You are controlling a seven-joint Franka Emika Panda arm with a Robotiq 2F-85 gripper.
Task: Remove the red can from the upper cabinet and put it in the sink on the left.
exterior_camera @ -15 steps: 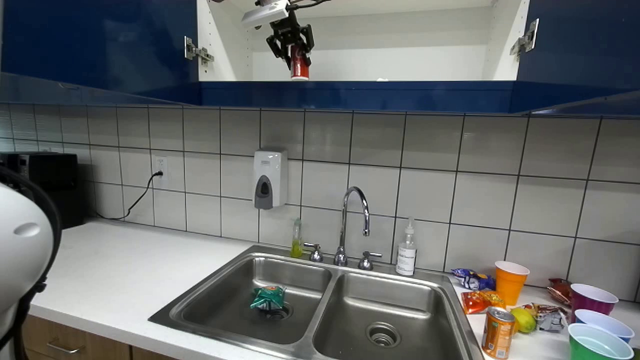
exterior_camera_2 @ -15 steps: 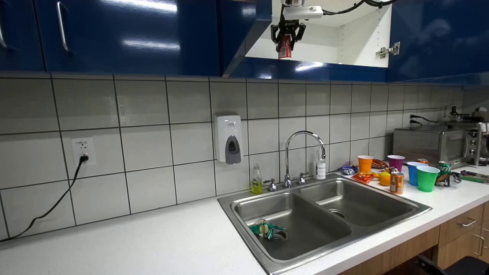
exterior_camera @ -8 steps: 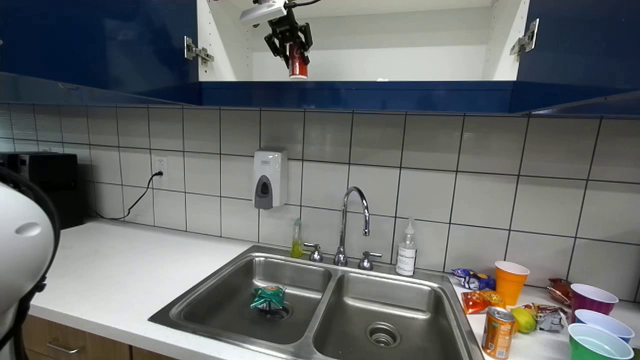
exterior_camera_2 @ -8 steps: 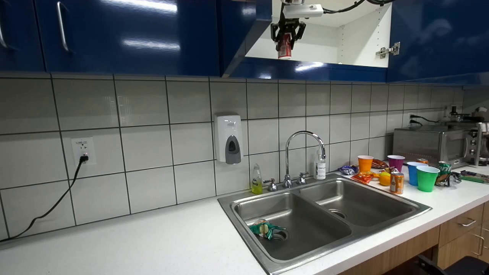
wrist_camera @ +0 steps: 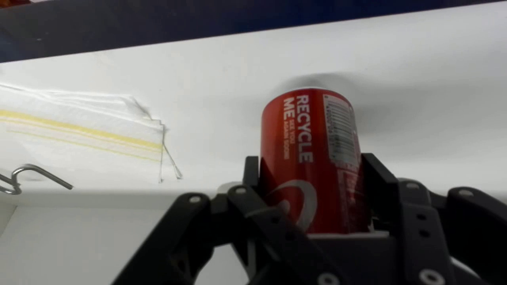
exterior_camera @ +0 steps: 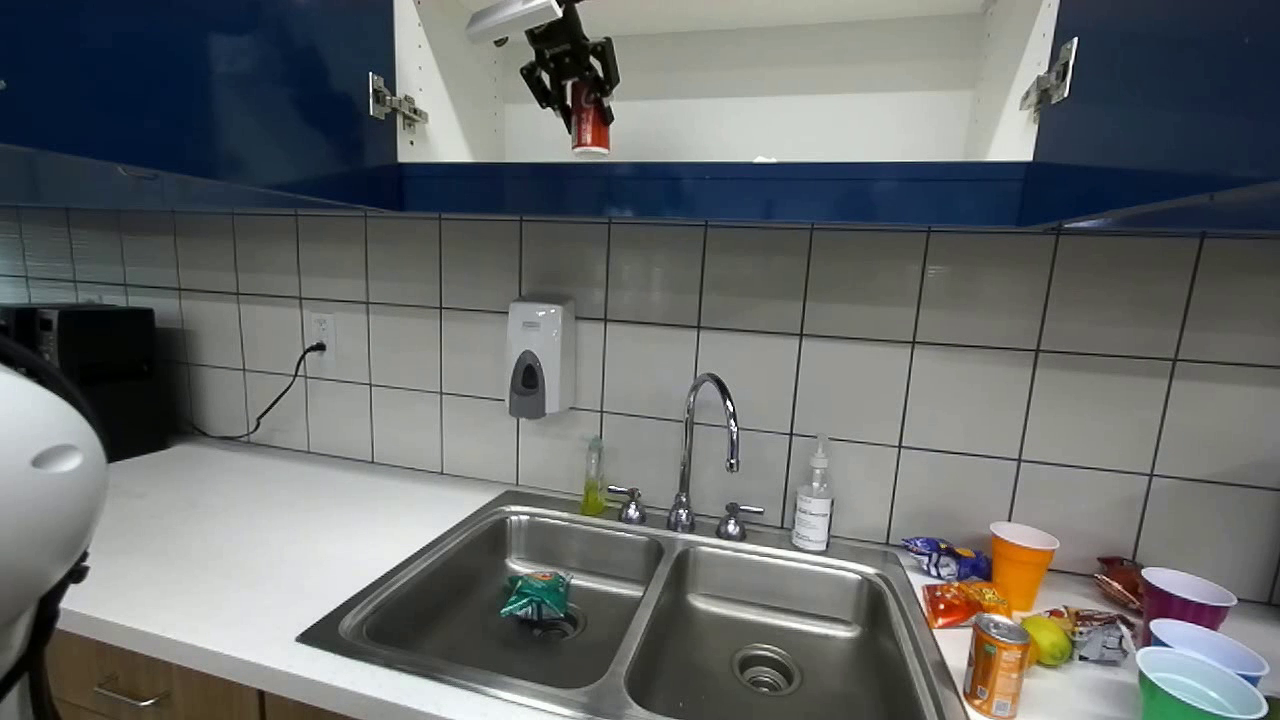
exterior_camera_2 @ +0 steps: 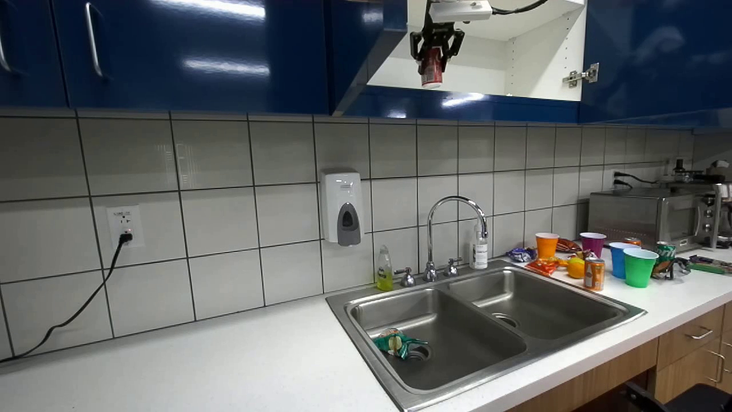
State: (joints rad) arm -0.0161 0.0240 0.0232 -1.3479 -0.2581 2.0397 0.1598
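Observation:
My gripper (exterior_camera: 590, 110) is shut on the red can (exterior_camera: 591, 132) at the open upper cabinet (exterior_camera: 800, 130). In an exterior view, the gripper (exterior_camera_2: 437, 57) holds the can (exterior_camera_2: 432, 75) slightly tilted, bottom end down. In the wrist view, the can (wrist_camera: 309, 130) sits between both fingers (wrist_camera: 311, 170), above the white cabinet floor; its near end is hidden by the gripper. The left sink basin (exterior_camera: 450, 620) lies below, with a green snack bag (exterior_camera: 537, 597) near its drain. The basin also shows in an exterior view (exterior_camera_2: 457, 360).
The blue cabinet lip (exterior_camera: 720, 190) runs below the can. Open cabinet doors (exterior_camera: 200, 90) flank it. A soap dispenser (exterior_camera: 541, 360), faucet (exterior_camera: 690, 440) and bottles (exterior_camera: 813, 510) stand behind the sink. Cups (exterior_camera: 1020, 565) and an orange can (exterior_camera: 996, 665) stand right. Napkins (wrist_camera: 87, 126) lie inside the cabinet.
The gripper has shifted a little with the can still held: slightly left and up in an exterior view, slightly right in an exterior view. The sink and counter items have not moved.

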